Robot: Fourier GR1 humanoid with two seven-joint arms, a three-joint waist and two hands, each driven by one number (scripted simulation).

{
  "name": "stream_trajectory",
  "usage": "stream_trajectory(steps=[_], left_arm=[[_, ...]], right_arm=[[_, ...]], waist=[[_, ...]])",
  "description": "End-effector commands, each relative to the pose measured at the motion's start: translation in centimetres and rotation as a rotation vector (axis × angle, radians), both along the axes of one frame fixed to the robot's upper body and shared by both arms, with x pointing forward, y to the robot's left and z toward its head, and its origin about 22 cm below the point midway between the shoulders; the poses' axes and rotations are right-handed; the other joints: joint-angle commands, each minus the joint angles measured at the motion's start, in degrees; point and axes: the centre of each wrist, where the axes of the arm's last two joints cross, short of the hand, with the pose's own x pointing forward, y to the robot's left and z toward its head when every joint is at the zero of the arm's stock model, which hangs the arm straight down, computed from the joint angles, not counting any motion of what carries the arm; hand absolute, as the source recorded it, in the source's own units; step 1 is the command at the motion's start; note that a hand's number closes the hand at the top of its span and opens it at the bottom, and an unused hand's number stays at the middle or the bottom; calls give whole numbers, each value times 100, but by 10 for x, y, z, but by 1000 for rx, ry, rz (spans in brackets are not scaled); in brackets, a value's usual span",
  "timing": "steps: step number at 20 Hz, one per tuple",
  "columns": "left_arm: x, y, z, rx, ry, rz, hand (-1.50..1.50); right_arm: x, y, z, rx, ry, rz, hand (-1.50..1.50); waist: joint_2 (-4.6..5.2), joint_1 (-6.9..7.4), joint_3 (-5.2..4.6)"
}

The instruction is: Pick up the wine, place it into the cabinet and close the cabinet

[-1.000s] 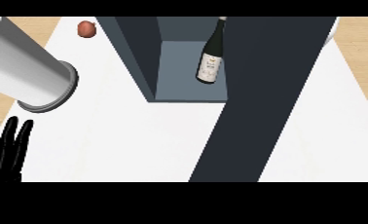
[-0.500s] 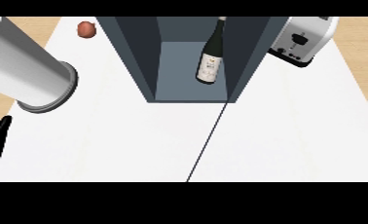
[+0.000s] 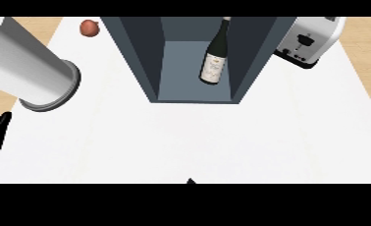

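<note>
The dark wine bottle (image 3: 214, 60) with a pale label lies inside the grey-blue cabinet (image 3: 138, 58), neck toward the back, near the right wall. The cabinet's front stands open toward me. Of its door, nothing shows. A grey cylinder stands at the upper left, well clear of the cabinet. A black sliver of my left hand (image 3: 4, 129) shows at the left edge, touching nothing. Of my right hand, only a black fingertip shows at the lower edge.
A white toaster (image 3: 308, 41) stands right of the cabinet, close to its right wall. A small reddish round thing (image 3: 89, 27) sits at the back left. White counter (image 3: 217, 141) stretches in front of the cabinet.
The dark door narrowed from a wide band to a thin line, then went out of sight, uncovering the toaster. My left hand slid almost off the left edge. The bottle stayed put.
</note>
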Motion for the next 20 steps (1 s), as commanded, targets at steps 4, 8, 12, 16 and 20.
stream_trajectory(steps=[4,8,12,16,20], left_arm=[[8,5,1,-25,-4,-39,-150],[17,-5,12,-30,-8,-20,-150],[14,-5,-7,-30,5,-38,-150],[20,-13,4,-48,-12,-21,-150],[18,-21,-5,-37,-2,-20,-150]], right_arm=[[9,43,25,59,-13,101,150],[34,62,27,75,-8,91,150],[64,81,48,75,-25,74,150],[104,101,71,66,-44,29,150],[132,127,72,23,-104,-30,150]], waist=[[29,96,-7],[65,147,3],[60,164,5],[66,130,13],[65,145,12]])
